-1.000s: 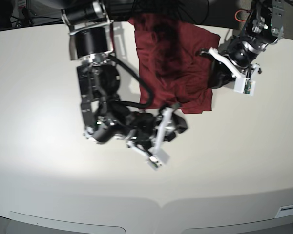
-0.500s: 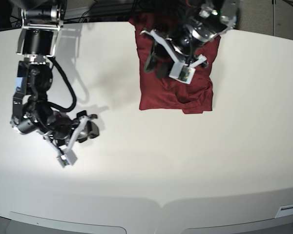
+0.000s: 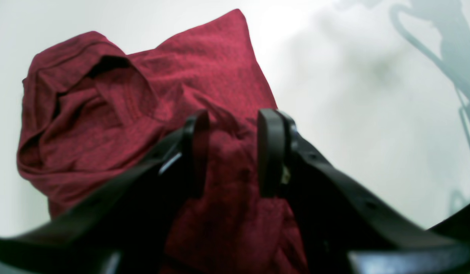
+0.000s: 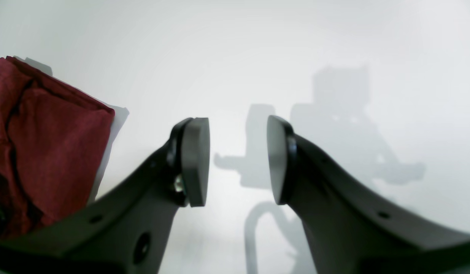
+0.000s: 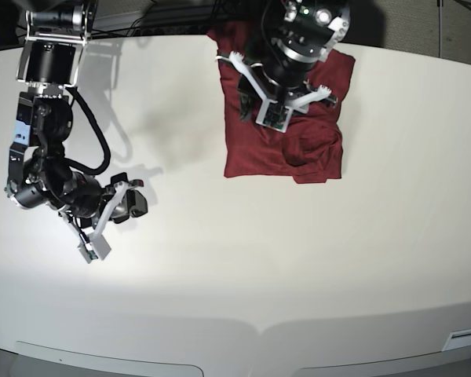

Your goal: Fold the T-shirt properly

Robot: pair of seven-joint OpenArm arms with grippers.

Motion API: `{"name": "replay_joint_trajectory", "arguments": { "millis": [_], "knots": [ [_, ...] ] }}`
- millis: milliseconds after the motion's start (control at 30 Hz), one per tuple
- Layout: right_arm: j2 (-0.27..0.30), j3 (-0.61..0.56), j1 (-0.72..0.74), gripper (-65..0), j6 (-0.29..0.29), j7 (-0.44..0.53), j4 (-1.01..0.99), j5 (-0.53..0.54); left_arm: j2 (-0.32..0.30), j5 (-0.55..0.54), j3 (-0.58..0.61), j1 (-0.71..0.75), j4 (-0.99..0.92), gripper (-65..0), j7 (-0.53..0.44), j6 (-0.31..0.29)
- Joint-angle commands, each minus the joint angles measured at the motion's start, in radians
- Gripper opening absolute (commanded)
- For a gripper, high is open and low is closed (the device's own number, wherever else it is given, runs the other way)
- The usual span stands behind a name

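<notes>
At upper centre of the base view, the left tool hangs over the T-shirt, its jaws parted and empty where a second ago it was shut above the cloth's right edge. Wrist footage shows maroon knit between and beneath the spread fingers, though contact cannot be judged. The garment lies as a compact, rumpled rectangle near the worktop's far edge, one loose flap at its lower right. Lower left, the right tool has pulled well away from the shirt, released, holding nothing. The fold looks largely complete; only tidying appears to remain.
</notes>
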Motion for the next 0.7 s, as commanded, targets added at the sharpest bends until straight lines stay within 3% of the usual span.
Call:
{"name": "replay_joint_trajectory", "arguments": {
  "millis": [0,300,433,500,667],
  "knots": [
    [0.009,0.005,0.024,-39.9,0.002,0.019,0.016,0.020,0.006,-0.002,0.002,-0.002,0.007,-45.0,-0.021,-0.004],
    [0.009,0.005,0.025,-39.9,0.002,0.035,0.016,0.020,0.006,-0.002,0.002,-0.002,-0.070,-45.6,-0.023,-0.004],
    [0.009,0.005,0.025,-39.9,0.002,0.035,0.016,0.020,0.006,-0.002,0.002,-0.002,-0.070,-65.0,-0.050,-0.003],
    [0.009,0.005,0.025,-39.9,0.002,0.039,0.016,0.020,0.006,-0.002,0.002,0.000,-0.063,-65.0,-0.048,-0.001],
    [0.009,0.005,0.025,-39.9,0.002,0.042,0.016,0.020,-0.015,0.063,0.001,0.070,0.039,-65.0,-0.050,0.164]
  ]
}}
